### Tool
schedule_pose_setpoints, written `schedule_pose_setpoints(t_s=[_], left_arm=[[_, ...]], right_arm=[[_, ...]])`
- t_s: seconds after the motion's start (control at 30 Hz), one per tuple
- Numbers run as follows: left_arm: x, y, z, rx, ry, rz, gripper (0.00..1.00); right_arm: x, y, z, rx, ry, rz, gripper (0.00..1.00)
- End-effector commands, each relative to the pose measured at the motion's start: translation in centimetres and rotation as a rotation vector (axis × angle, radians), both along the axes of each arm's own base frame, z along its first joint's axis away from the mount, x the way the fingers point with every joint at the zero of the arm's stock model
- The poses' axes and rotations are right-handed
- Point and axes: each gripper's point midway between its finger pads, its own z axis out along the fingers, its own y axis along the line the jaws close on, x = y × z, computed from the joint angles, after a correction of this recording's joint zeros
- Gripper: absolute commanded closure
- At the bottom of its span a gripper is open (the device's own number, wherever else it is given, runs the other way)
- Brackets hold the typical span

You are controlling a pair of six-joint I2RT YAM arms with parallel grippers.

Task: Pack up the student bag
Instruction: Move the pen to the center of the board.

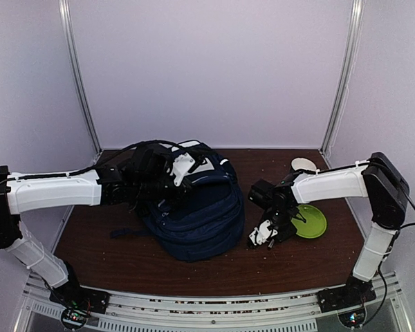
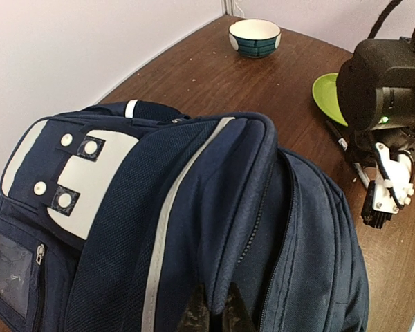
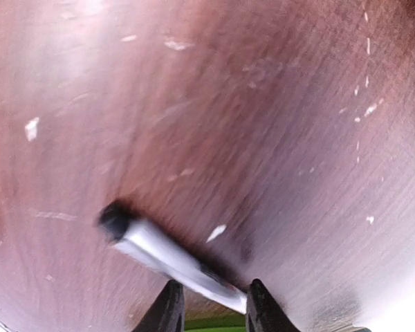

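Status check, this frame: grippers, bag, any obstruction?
Left gripper shut on student bag top fabric. Right gripper straddling pen on table, grip unclear. Green plate beside right gripper, apart from bag.

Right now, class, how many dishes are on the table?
2: a bowl in the far right corner, and a green plate nearer, right of the bag. The bag may hide others.
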Motion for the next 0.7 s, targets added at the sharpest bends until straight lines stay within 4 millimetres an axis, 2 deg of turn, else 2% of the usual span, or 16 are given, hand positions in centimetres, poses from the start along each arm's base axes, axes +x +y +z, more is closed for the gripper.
schedule_pose_setpoints(t_s=[0.0,0.07,0.2,0.33,0.5,0.57,0.67], left_arm=[[0.3,-1.1,3.5,-0.115,-0.071,-0.010,1.00],[0.3,-1.1,3.4,-0.116,-0.067,-0.013,1.00],[0.3,-1.0,3.5,-0.115,-0.071,-0.011,1.00],[0.2,-0.6,3.7,-0.110,-0.076,-0.004,1.00],[0.2,0.0,3.8,-0.102,-0.085,0.013,1.00],[0.2,0.1,3.9,-0.100,-0.086,0.017,1.00],[0.2,0.2,4.0,-0.096,-0.088,0.017,1.00]], right_arm=[[1.7,0.5,0.0,-0.003,-0.060,0.011,0.76],[1.8,0.9,-0.1,0.003,-0.066,0.005,0.81],[0.7,1.8,-0.5,0.006,-0.052,0.030,0.83],[-1.4,4.3,0.0,0.045,-0.024,0.067,0.86],[-4.3,8.4,0.8,0.123,0.027,0.073,0.86],[-5.4,9.9,0.9,0.150,0.047,0.038,0.87],[-7.0,11.0,0.1,0.143,0.083,0.005,0.87]])
